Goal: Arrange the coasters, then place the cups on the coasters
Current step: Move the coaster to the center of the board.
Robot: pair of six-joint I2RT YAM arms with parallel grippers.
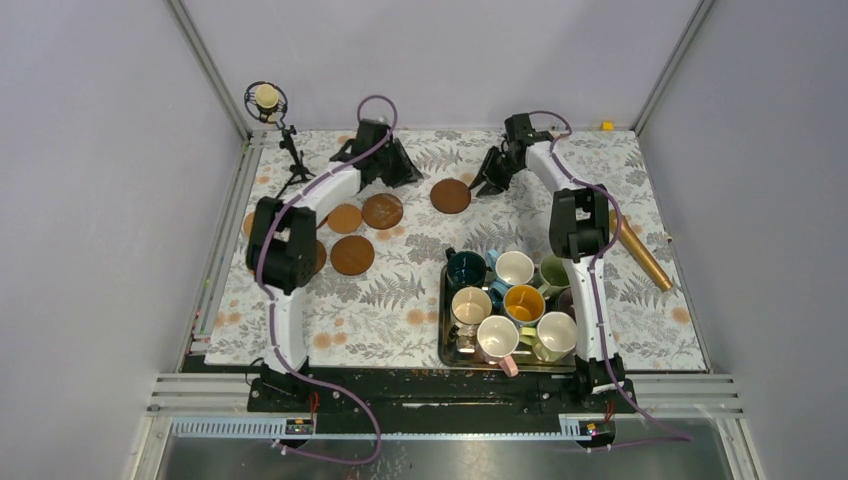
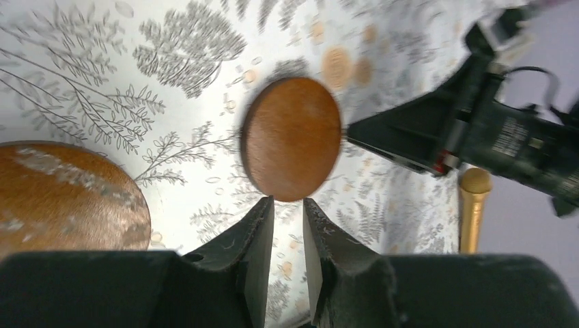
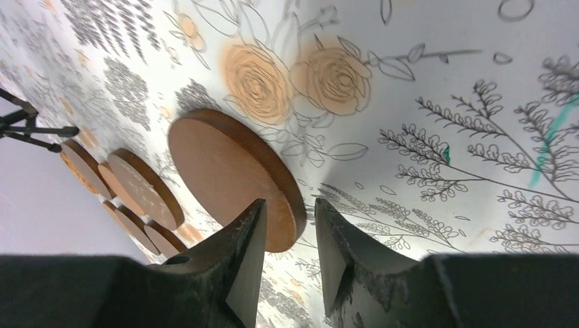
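Floral table (image 1: 400,290), coaster (image 1: 450,195) flat between left gripper (image 2: 287,201), right gripper (image 3: 289,204), both narrowly parted, empty

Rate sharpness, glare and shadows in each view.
Top external: evenly lit, sharp, only faint shadows. Left wrist: pale streaks, perhaps glare, on the near coaster; far background blurred. Right wrist: the tablecloth print is crisp; the distant coasters look softer.

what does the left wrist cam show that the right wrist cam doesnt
Only left wrist: the left fingers and a wooden rod. Only right wrist: a black stand's legs. Both: the lone coaster on the floral cloth, the right fingers beside it, and other coasters, one in the left view, several in the right.
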